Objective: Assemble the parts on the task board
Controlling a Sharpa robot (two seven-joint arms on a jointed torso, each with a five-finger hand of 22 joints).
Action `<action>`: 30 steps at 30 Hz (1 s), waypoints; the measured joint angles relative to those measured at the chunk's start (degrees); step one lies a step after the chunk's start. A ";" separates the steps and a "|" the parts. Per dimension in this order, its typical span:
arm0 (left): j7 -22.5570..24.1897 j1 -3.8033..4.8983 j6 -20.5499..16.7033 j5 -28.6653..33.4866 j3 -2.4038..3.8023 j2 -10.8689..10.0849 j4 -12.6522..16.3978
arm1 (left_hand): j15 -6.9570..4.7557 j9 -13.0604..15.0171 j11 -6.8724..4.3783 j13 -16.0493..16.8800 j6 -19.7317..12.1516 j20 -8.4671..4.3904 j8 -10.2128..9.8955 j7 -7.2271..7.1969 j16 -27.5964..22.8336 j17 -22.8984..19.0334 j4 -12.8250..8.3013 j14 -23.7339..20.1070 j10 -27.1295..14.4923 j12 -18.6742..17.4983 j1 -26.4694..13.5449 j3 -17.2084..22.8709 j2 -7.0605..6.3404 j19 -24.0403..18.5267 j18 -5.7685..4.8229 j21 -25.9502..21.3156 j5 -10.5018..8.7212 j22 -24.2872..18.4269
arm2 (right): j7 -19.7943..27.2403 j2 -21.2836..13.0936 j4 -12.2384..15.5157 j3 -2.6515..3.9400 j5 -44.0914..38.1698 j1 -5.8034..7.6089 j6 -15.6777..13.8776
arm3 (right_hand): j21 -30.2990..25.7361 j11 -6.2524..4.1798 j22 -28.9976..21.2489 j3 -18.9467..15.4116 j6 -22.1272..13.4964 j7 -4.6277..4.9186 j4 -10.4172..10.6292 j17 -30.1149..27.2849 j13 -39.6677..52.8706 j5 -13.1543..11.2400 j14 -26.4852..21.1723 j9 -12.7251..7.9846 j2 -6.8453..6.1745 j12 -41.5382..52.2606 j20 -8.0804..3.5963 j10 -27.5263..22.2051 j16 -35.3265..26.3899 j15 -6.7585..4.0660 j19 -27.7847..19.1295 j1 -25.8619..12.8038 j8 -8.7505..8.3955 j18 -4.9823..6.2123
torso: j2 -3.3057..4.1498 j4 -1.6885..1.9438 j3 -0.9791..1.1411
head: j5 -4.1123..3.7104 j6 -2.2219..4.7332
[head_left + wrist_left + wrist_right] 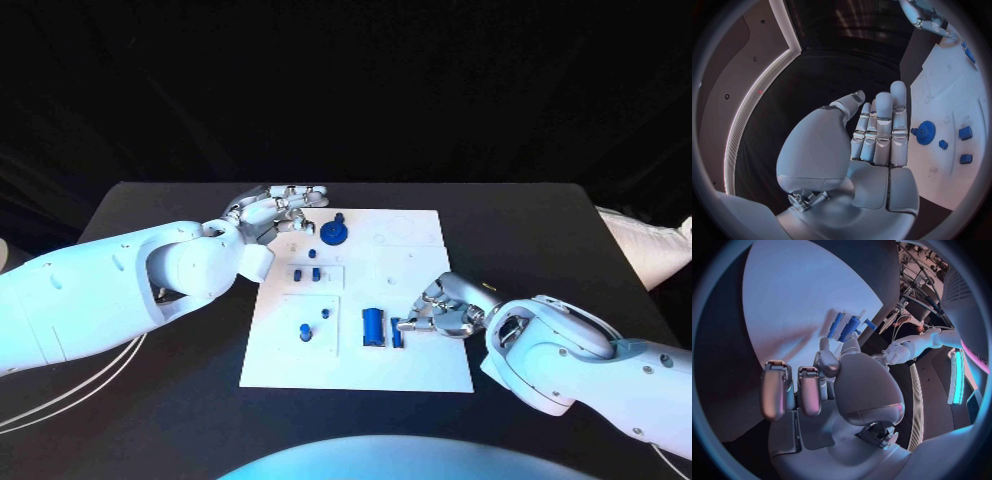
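Right hand [444, 312] is closed but holds nothing; left hand [274, 212] released, fingers [882, 131] beside the blue gear [333, 235]; I read no writing.

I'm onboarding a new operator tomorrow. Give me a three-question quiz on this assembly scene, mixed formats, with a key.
1. True or false: the left robot hand holds a small blue part.
2. Which lies nearest the left robot hand on the white rectangular task board? A) the round blue gear-shaped part B) the long blue cylindrical part C) a red cap
3. Fill in: the right robot hand sits at the board's ____ edge, beside the long blue cylindrical part.

Key: 1 false; 2 A; 3 right
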 measured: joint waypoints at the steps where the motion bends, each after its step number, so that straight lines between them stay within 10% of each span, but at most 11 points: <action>1: 0.00 -0.09 0.00 0.00 0.00 0.02 -0.09 | 0.00 0.00 0.00 0.00 0.00 0.00 0.00 0.00 0.00 0.00 0.00 0.00 0.00 0.00 0.00 0.00 0.00 0.00 0.00 0.00 0.00 0.00 | 1.33 -0.22 -0.35 0.08 1.57 0.64 -0.64 | -0.43 0.20 -0.29 0.00 -0.39 0.26 0.00 0.00 -0.43 0.00 0.10 -0.12 0.00 -0.76 0.00 -0.39 -0.19 0.10 0.00 0.00 -0.30 0.00 | -0.05 -0.03 -0.01 | -0.05 0.13; 11: 0.21 -1.19 0.01 0.22 -0.02 0.55 -1.23 | 0.10 0.00 0.21 0.00 0.00 0.33 0.25 -0.01 0.00 -0.44 0.71 -0.54 -0.21 0.46 -0.59 -1.22 0.23 -0.33 0.00 -0.54 -0.47 -0.25 | 12.34 -0.76 -5.31 0.30 17.34 4.94 -5.48 | -3.69 1.24 -4.15 0.37 -2.72 1.37 -2.84 0.00 -3.79 2.80 0.09 -0.91 0.93 -6.75 0.98 -2.88 -2.63 0.92 -1.49 4.90 -1.85 -0.01 | -0.93 -0.21 -0.26 | -0.34 0.55; 16: 0.63 -1.80 -0.11 0.83 -0.02 0.91 -2.40 | 0.31 0.00 0.01 0.00 -0.20 0.87 0.62 -0.19 -2.22 -2.25 1.29 -4.75 -0.43 1.59 -1.89 -4.02 -0.23 -3.40 -0.01 -3.35 -1.00 -1.71 | 19.55 0.60 -9.68 0.28 28.69 6.38 -8.43 | -14.20 2.11 -16.29 0.97 -5.68 2.43 -5.41 -4.96 -15.17 3.56 -0.13 -1.94 2.51 -24.66 1.51 -9.76 -13.10 1.74 -6.90 8.90 -2.13 2.80 | -1.61 -0.40 -0.39 | -0.45 0.87; 20: 1.30 -2.06 -0.39 1.50 -0.02 1.57 -3.98 | 0.83 0.00 0.01 -0.03 -0.51 1.50 0.62 -0.50 -9.67 -6.47 1.50 -9.65 -0.83 2.14 -1.61 -5.81 0.04 -8.61 0.00 -8.47 -1.00 -4.88 | 25.38 2.36 -13.49 0.28 37.62 7.20 -9.48 | -32.68 3.05 -35.49 1.52 -7.98 3.75 -6.62 -24.25 -22.83 3.46 -6.32 -3.37 4.08 -32.83 2.48 -13.65 -34.01 3.21 -15.80 11.83 -2.16 6.64 | -2.33 -0.75 -0.58 | -0.61 1.48; 30: 5.98 -2.60 -3.73 2.98 0.01 4.61 -9.46 | 5.25 -0.03 1.21 -0.32 0.34 6.72 -0.13 -0.50 -36.86 -18.76 1.84 -14.62 0.04 -1.59 0.19 -5.44 1.93 -23.91 -0.01 -25.36 -0.99 -17.78 | 40.31 8.93 -26.15 0.36 60.95 8.80 -7.63 | -63.24 8.11 -57.95 0.54 -11.05 6.22 -8.82 -52.98 -52.85 1.61 -20.93 -10.57 6.57 -49.81 9.62 -17.61 -74.49 9.57 -25.61 17.14 -2.36 6.68 | -4.35 -1.62 -0.89 | -1.12 4.30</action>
